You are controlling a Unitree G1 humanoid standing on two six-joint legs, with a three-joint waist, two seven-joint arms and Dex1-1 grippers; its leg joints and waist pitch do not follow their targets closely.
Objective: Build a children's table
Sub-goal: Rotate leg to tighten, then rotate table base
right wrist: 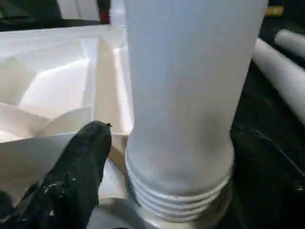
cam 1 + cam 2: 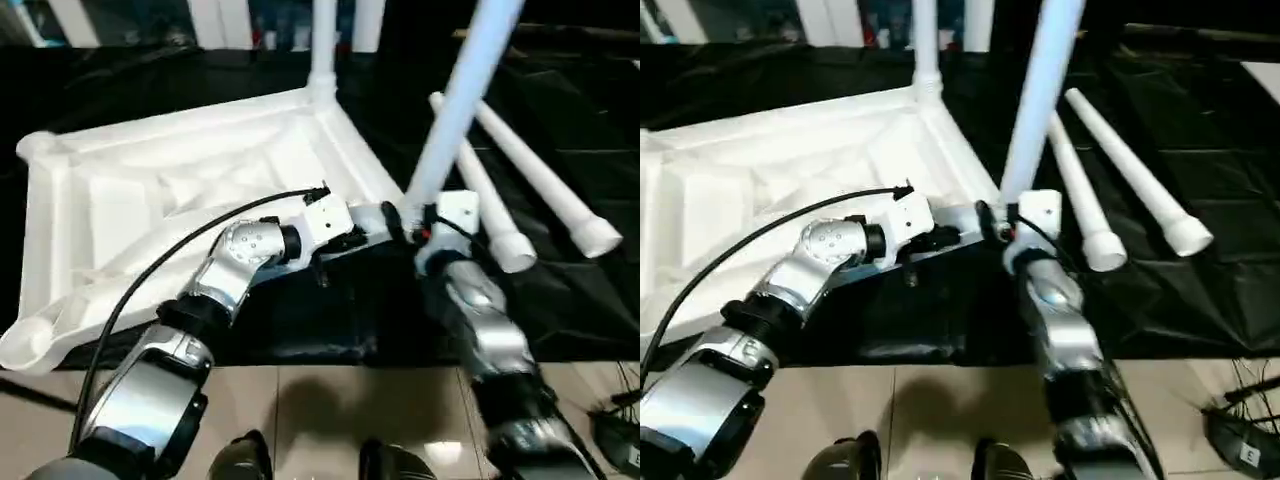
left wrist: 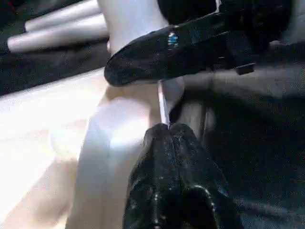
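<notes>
White plastic dominates the scene: the table top (image 2: 190, 190) lies upside down on a black sheet (image 2: 560, 300) spread over a work table, ribbed underside up. One leg (image 2: 323, 50) stands in the far corner socket, its upper length cut off by the picture's edge. A second leg (image 2: 455, 110) leans over the near corner socket, its threaded foot (image 1: 178, 200) at the socket mouth in the right wrist view. Two more legs (image 2: 545, 185) lie side by side on the sheet, just beyond that corner.

The left hand (image 3: 169, 131) is pressed shut, empty, its tips against the corner. The right hand (image 1: 157, 157) stands wide around the leaning leg's base; one finger (image 1: 76, 162) is apart from the plastic, the other hidden behind it. Both wrists crowd the corner, hiding the socket. A black cable (image 2: 150, 270) loops over the left forearm.
</notes>
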